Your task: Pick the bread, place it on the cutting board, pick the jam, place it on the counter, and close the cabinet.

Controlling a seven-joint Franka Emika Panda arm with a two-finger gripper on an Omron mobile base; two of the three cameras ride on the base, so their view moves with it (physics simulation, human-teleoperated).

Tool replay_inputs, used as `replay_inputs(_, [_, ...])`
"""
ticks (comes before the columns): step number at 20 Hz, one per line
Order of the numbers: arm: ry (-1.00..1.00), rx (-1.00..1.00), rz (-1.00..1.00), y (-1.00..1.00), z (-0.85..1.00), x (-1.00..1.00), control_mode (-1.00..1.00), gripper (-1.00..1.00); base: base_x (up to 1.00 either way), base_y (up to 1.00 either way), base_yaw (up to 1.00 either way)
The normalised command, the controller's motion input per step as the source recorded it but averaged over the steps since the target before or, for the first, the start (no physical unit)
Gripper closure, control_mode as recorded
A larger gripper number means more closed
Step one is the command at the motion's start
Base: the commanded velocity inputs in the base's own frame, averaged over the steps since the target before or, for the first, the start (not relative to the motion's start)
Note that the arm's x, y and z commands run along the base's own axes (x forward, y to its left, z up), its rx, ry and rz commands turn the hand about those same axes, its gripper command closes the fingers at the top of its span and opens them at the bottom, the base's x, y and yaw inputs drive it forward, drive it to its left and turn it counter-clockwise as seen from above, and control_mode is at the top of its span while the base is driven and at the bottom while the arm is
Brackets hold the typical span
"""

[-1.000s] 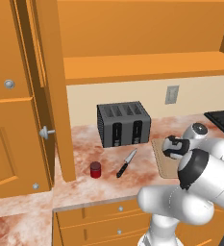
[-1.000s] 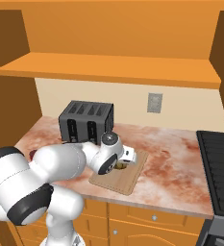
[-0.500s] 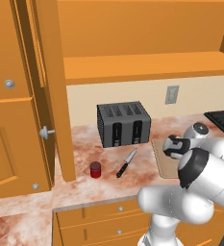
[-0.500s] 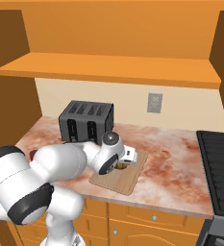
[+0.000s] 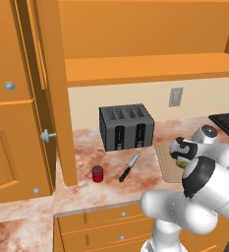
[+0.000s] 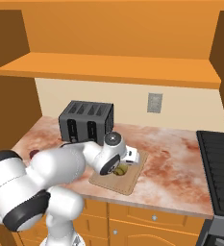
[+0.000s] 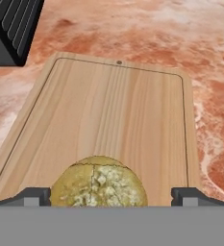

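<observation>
Overhead, the cabinet (image 5: 32, 98) hung with its door swung open above the counter (image 6: 176, 144), a marbled red-and-white worktop over orange drawers (image 5: 101, 229). On it stood a black toaster (image 5: 126, 127), with a knife (image 5: 128, 167) and the jam (image 5: 98, 173) lying in front. Further right, the cutting board (image 7: 113, 115) carried the bread (image 7: 99, 187), which sat between the gripper (image 7: 111, 194) fingers, spread wide and clear of it.

Cream wall (image 6: 84, 91), grey outlet (image 6: 155, 103), orange shelf (image 6: 108, 67), drawers (image 5: 106, 229)
</observation>
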Motion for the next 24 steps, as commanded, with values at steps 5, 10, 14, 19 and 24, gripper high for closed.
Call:
replay_inputs(5, [0.0, 0.0, 0.0, -0.04, 0.07, -0.16, -1.0, -1.0, 0.0, 0.0, 0.0])
replay_inputs(10, [0.0, 0.0, 0.0, -0.06, 0.13, -0.1, -1.0, -1.0, 0.0, 0.0, 0.0])
replay_inputs(14, [-0.06, 0.0, 0.0, -0.08, 0.13, -0.09, -1.0, -1.0, 0.0, 0.0, 0.0])
replay_inputs(19, [-0.1, 0.0, 0.0, -0.04, 0.1, -0.1, -1.0, -1.0, 0.0, 0.0, 0.0])
replay_inputs(24, [-0.09, 0.0, 0.0, -0.01, 0.1, -0.08, -1.0, -1.0, 0.0, 0.0, 0.0])
